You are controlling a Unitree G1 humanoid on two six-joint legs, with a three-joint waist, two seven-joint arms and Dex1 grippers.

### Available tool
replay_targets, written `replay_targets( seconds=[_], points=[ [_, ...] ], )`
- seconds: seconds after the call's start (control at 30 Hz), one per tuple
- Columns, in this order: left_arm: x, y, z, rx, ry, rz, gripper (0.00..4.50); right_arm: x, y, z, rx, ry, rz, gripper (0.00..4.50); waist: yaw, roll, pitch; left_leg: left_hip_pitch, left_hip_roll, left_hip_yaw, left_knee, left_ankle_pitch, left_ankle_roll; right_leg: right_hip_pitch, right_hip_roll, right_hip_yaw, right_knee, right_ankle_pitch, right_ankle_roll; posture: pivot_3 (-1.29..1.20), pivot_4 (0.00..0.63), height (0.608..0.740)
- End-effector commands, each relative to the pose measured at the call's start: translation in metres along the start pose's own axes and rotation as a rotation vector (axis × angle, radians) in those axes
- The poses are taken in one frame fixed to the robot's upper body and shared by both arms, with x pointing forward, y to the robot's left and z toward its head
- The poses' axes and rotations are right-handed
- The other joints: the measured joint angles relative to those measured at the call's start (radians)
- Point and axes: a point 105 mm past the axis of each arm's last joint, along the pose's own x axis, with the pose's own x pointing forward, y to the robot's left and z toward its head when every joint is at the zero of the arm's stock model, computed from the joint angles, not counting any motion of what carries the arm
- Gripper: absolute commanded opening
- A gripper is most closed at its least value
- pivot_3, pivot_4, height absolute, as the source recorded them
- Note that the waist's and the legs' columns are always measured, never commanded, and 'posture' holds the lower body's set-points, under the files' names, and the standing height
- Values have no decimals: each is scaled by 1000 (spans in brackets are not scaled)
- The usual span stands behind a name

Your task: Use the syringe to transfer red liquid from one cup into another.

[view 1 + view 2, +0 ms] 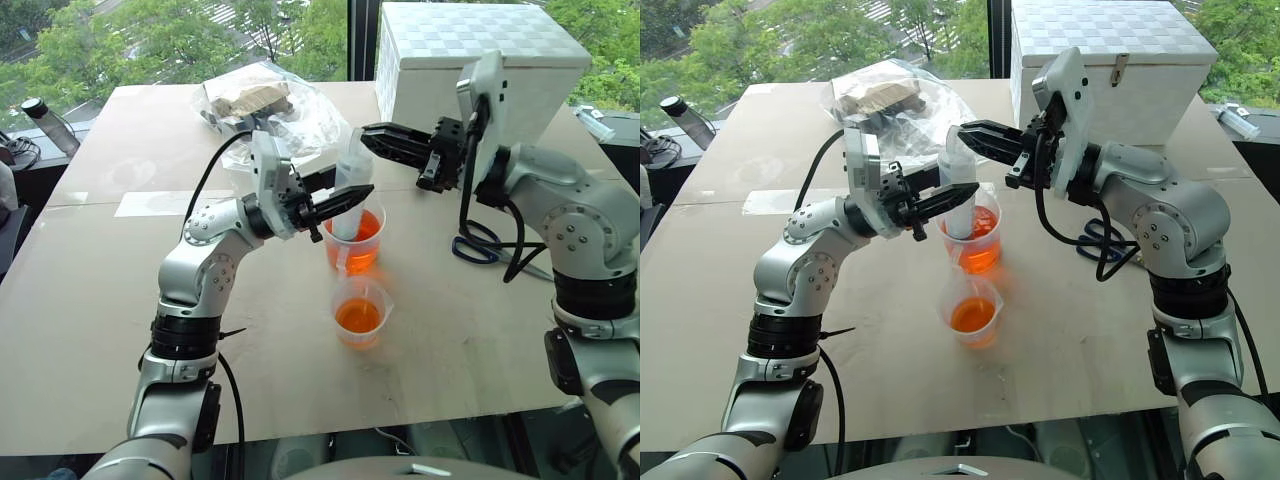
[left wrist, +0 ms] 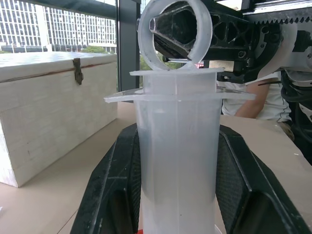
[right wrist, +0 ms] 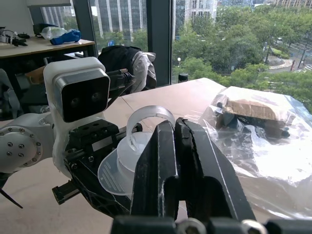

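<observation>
From my station I saw the left gripper (image 1: 345,200) near the middle of the frame, its two black fingers clamped on the barrel of the syringe (image 1: 351,190), which stood upright. In the left wrist view the barrel (image 2: 178,161) sat squeezed between the two black pads (image 2: 114,190), with the plunger's ring top (image 2: 174,34) above the flange. The right gripper (image 1: 375,137) reached in from the right of the frame, its fingers pressed together with no gap between them, tips right at the ring. From the right wrist view the closed fingers (image 3: 178,161) lay just over the ring (image 3: 146,119); I could not tell whether they actually hooked it or only touched it.

The syringe's lower end went down into the taller cup (image 1: 357,240), just below center, which held red liquid (image 1: 360,250); the tip itself was hidden from me. Just beneath that cup in the frame, close but apart, stood the smaller cup (image 1: 360,312), also with red liquid (image 1: 358,316) in its lower part.

Both cups stood on the tan table (image 1: 100,290). A crumpled clear plastic bag (image 1: 265,105) with something brown in it lay in the upper middle, and a white box (image 1: 480,60) with a latch sat at the upper right. A dark-capped bottle (image 1: 48,125) stood at the upper left edge.
</observation>
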Motion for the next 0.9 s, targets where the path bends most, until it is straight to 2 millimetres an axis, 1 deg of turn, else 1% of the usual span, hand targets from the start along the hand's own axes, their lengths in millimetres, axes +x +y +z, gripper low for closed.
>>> replay_targets(
  seconds=[0.03,0.07,0.1,0.33,0.37,0.43,0.57,0.7,0.8,0.9],
  points=[
    [5,-5,16,59,-44,-52,1385,1,2,14,-5,-25,14,624,0,0,0,0,0,0,0,0,0,0,0,0,0,0,0,0,150,740],
    [5,-5,16,60,-44,-54,1385,2,1,14,16,-28,6,862,0,0,0,0,0,0,0,0,0,0,0,0,0,0,0,0,150,740],
    [5,-5,17,61,-45,-56,1385,3,1,15,34,-30,4,1306,0,0,0,0,0,0,0,0,0,0,0,0,0,0,0,0,150,740],
    [6,-4,16,64,-45,-56,1385,8,2,17,99,-34,5,1306,0,0,0,0,0,0,0,0,0,0,0,0,0,0,0,0,150,740],
    [6,-4,16,64,-45,-56,1385,8,2,17,101,-32,2,802,-1,0,0,0,0,0,0,0,0,0,0,0,0,0,0,0,150,740],
    [6,-4,16,65,-48,-54,1385,8,3,15,100,-20,11,81,-1,0,0,0,0,0,0,0,0,0,0,0,0,0,0,0,150,740],
    [6,-4,15,64,-49,-52,1385,7,1,16,100,-27,1,81,-1,0,0,0,0,0,0,0,0,0,0,0,0,0,0,0,150,740],
    [7,-4,13,58,-45,-52,1385,7,-2,22,92,-56,-7,81,-1,0,0,0,0,0,0,0,0,0,0,0,0,0,0,0,150,740],
    [7,-4,10,55,-41,-52,1385,6,-7,32,89,-99,-26,81,-1,0,0,0,0,0,0,0,0,0,0,0,0,0,0,0,150,740],
    [8,-5,8,44,-41,-52,1385,4,-16,43,100,-150,-67,81,-1,0,0,0,0,0,0,0,0,0,0,0,0,0,0,0,150,740]
  ],
)
